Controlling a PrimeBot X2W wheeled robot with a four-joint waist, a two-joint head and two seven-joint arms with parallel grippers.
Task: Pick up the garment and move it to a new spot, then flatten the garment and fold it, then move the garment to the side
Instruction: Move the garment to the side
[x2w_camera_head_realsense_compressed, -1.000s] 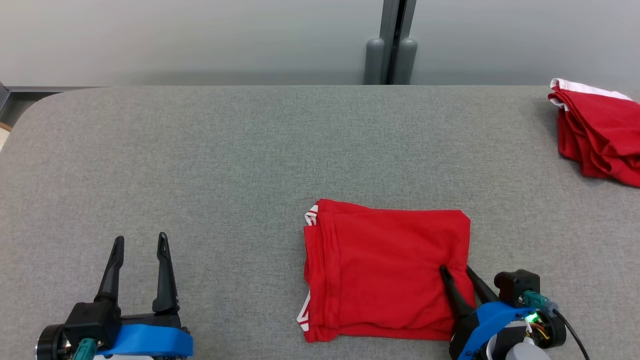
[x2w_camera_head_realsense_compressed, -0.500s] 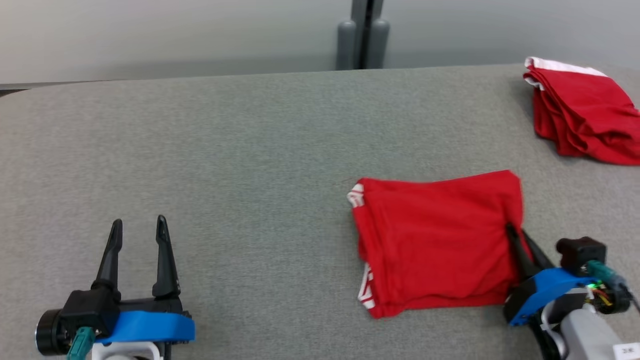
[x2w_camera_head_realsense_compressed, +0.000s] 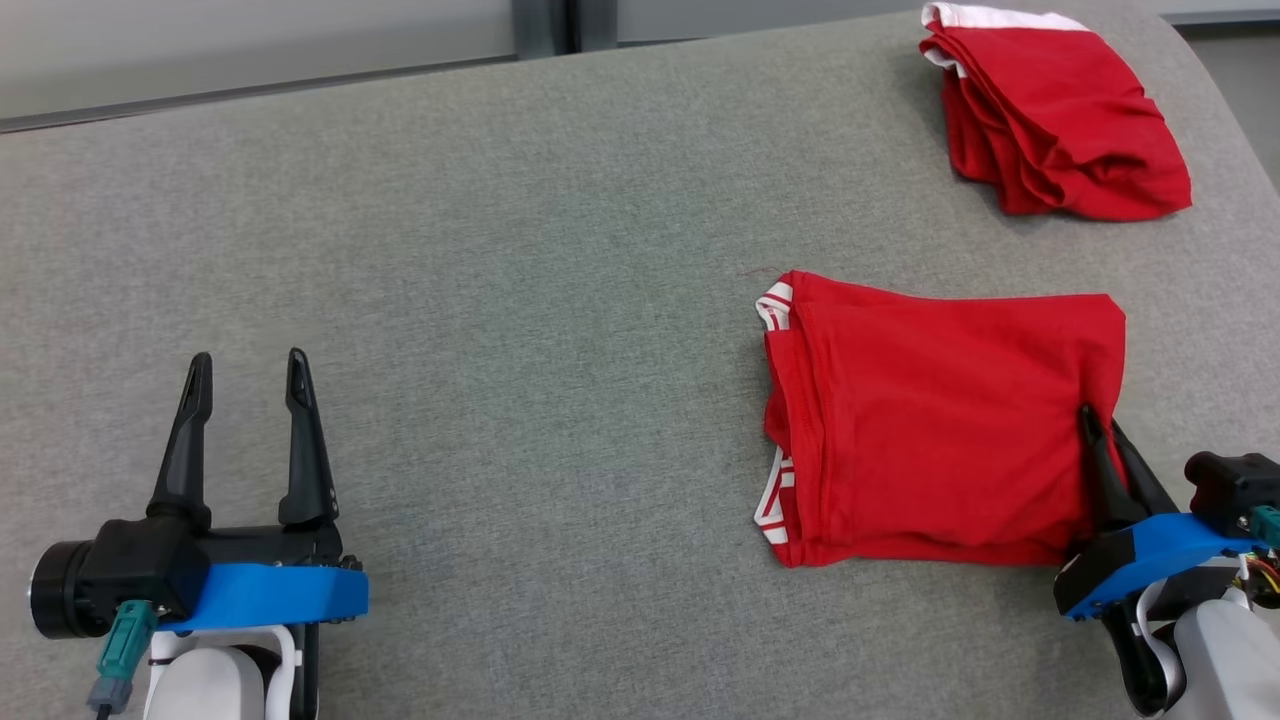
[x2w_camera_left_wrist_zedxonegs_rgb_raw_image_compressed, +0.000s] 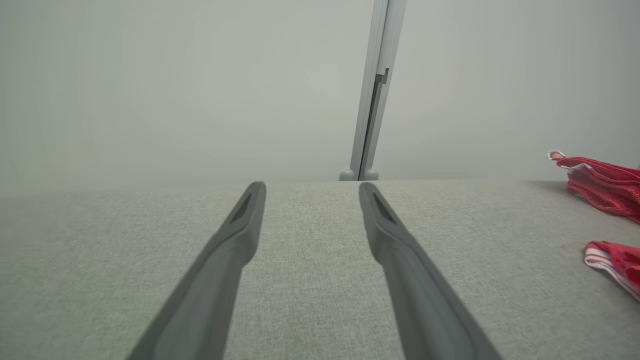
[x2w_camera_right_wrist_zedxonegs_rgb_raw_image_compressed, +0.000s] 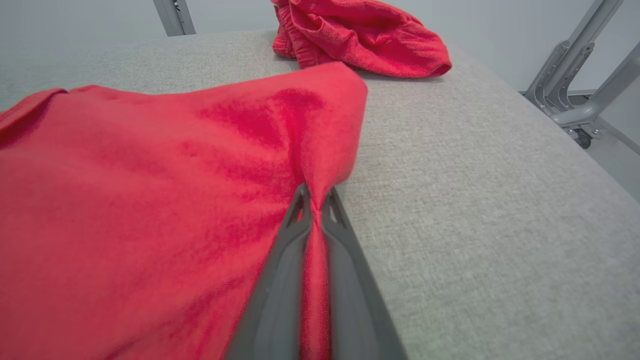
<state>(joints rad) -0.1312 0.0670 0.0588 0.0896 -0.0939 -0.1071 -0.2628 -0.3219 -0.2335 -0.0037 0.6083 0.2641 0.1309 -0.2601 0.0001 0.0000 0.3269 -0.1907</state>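
right claw (x2w_camera_head_realsense_compressed: 1100, 420) pinches folded garment (x2w_camera_head_realsense_compressed: 940, 420) at its edge; another red pile (x2w_camera_head_realsense_compressed: 1060, 120) lies well apart; left claw (x2w_camera_head_realsense_compressed: 248, 356) spread.

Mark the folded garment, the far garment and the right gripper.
folded garment (x2w_camera_head_realsense_compressed: 930, 420): head view, middle of top layer.
far garment (x2w_camera_head_realsense_compressed: 1060, 120): head view, centre of pile.
right gripper (x2w_camera_head_realsense_compressed: 1098, 420): head view, between fingertips.

No writing, label, brand, number or sign can be read anywhere.
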